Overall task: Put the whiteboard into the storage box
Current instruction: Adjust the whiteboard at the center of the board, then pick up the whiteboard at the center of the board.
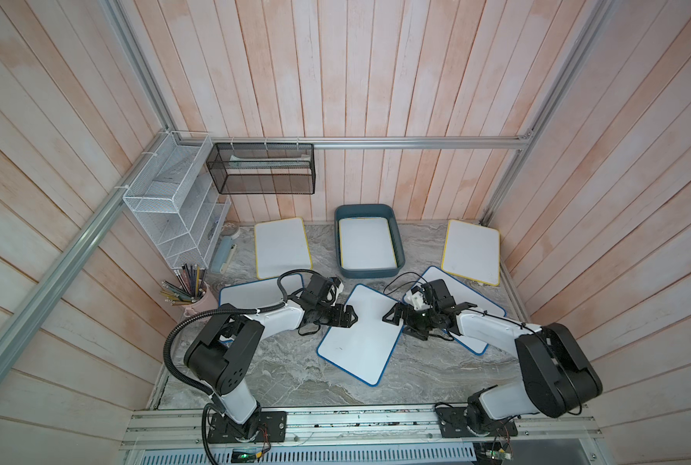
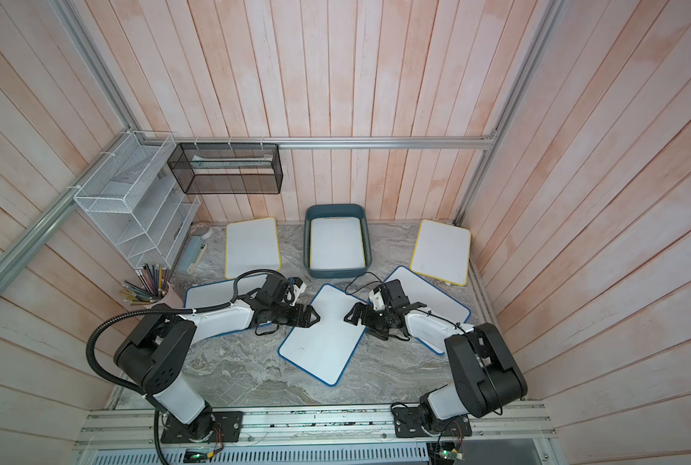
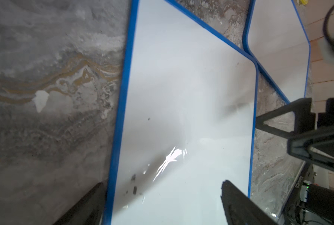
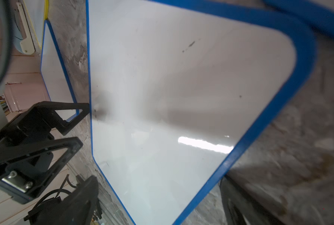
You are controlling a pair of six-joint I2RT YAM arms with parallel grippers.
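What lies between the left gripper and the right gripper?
The blue-framed whiteboard, on the table, lies between the left gripper and right gripper, in both top views.

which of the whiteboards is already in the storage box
The yellow-edged whiteboard lying flat inside the teal storage box; the other five, two yellow-edged and three blue-edged, lie on the tabletop outside it.

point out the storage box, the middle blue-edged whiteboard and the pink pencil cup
storage box [image 1: 370, 273], in a top view, on its near wall
middle blue-edged whiteboard [image 1: 360, 336], in a top view, centre of its white face
pink pencil cup [image 1: 203, 302], in a top view, on its pink side
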